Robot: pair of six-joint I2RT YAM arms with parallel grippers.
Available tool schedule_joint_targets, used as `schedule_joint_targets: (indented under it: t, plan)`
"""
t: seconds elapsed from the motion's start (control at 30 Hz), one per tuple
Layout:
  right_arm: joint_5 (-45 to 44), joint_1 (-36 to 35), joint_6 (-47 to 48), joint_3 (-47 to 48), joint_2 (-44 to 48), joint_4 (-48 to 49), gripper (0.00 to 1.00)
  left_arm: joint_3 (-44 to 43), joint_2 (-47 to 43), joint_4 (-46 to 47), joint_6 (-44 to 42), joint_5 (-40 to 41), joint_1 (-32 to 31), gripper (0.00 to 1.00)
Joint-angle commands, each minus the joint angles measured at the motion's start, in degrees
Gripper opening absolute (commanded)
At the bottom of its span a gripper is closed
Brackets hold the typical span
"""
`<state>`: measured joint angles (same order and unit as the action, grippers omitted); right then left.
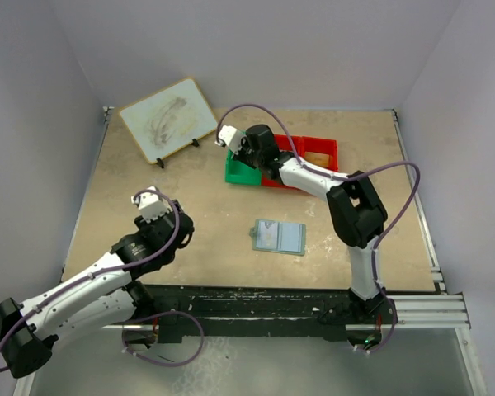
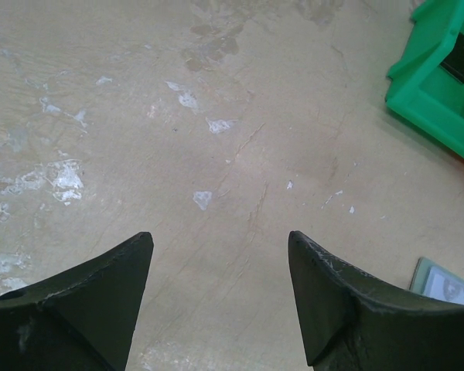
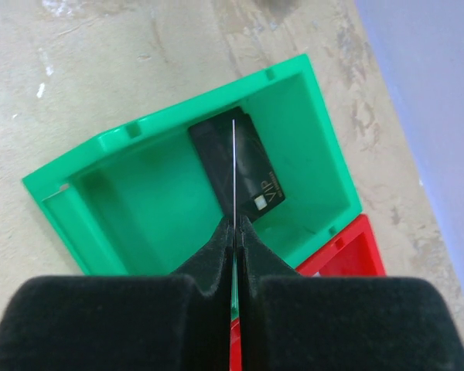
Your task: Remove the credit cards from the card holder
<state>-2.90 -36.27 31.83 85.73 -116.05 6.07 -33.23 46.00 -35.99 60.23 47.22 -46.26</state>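
Note:
The card holder (image 1: pixel 279 238) lies open and flat on the table's middle, pale blue-grey panels up; its corner shows in the left wrist view (image 2: pixel 447 282). My right gripper (image 3: pixel 235 222) is shut on a thin card (image 3: pixel 234 166) seen edge-on, held above the green bin (image 3: pixel 139 201). A black card (image 3: pixel 251 174) lies flat inside that bin. In the top view the right gripper (image 1: pixel 236 150) hangs over the green bin (image 1: pixel 241 172). My left gripper (image 2: pixel 220 247) is open and empty over bare table, left of the card holder (image 1: pixel 151 206).
A red bin (image 1: pixel 313 157) stands right of the green one at the back. A white board (image 1: pixel 167 118) on a small stand leans at the back left. The green bin's corner shows in the left wrist view (image 2: pixel 433 85).

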Motion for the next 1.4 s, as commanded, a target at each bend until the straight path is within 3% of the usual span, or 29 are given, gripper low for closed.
schedule_joint_targets:
  t: [0.0, 0.3, 0.7, 1.17, 1.37]
  plan:
    - [-3.3, 0.0, 4.0, 4.9, -1.3, 0.5, 0.00, -2.5, -1.6, -0.3, -1.4, 1.5, 0.1, 0.69]
    - [-5.5, 0.0, 10.3, 12.5, -7.9, -5.9, 0.00, -1.9, -3.4, -1.7, -1.5, 1.6, 0.1, 0.69]
    - [-11.1, 0.0, 19.5, 18.9, -14.8, -7.2, 0.00, -2.6, -5.0, -1.8, -2.5, 1.1, 0.1, 0.69]
    - [-13.8, -0.2, 22.1, 20.7, -19.1, -4.8, 0.07, -1.5, -6.9, -1.5, -2.3, 1.4, 0.1, 0.68]
    - [-10.4, -0.2, 20.6, 21.0, -19.1, -6.7, 0.11, -1.5, -6.2, -1.2, -2.6, 1.4, 0.1, 0.68]
